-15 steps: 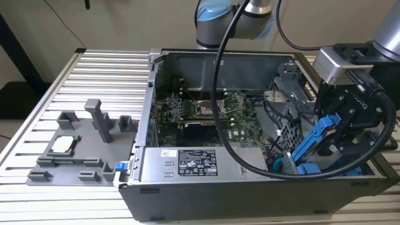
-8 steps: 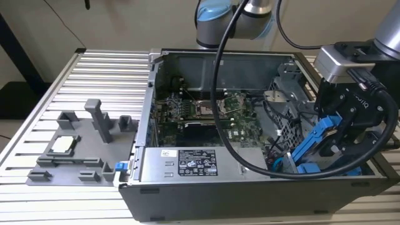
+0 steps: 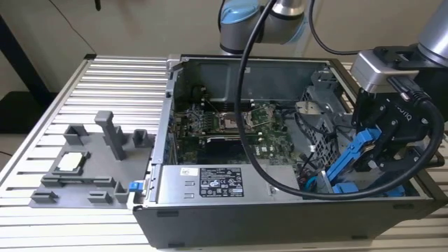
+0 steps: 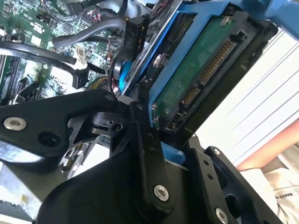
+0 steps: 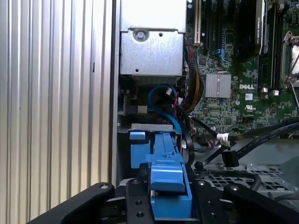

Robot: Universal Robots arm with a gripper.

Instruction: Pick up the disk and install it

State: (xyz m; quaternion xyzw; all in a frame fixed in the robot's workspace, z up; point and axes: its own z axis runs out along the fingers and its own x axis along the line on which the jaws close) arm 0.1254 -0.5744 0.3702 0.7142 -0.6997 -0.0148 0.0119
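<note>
— Where is the disk found?

— The disk (image 3: 353,157) is held aloft, steeply tilted, over the open case (image 3: 231,220), at the case's near corner toward the exterior view's right. Its lower end is dipped into the opening. Whether anything inside is touched cannot be told.

— How is the pincer set?

— The pincer (image 3: 376,152) is closed on the disk. The blue frame is clamped between the black fingers (image 5: 138,205), as is shown in both wrist views. In the second wrist view the disk's green underside and its row of gold contacts are turned toward the camera.

— What is seen past the disk?

— In the first wrist view a second blue piece (image 5: 138,149) is seen deeper in the case, just beside the held frame. A blue cable (image 5: 161,87) is looped between that piece and a grey metal box (image 5: 150,51). The green board (image 5: 233,60) is laid out further inside.

— By what is it all carried?

— The case is stood on a ribbed metal surface (image 3: 112,79), toward the edge at the exterior view's right. A grey tray (image 3: 91,181) with upright posts is laid near the edge at the exterior view's left, well apart from the disk. A thick black cable (image 3: 245,105) is hung from the arm across the case.
</note>
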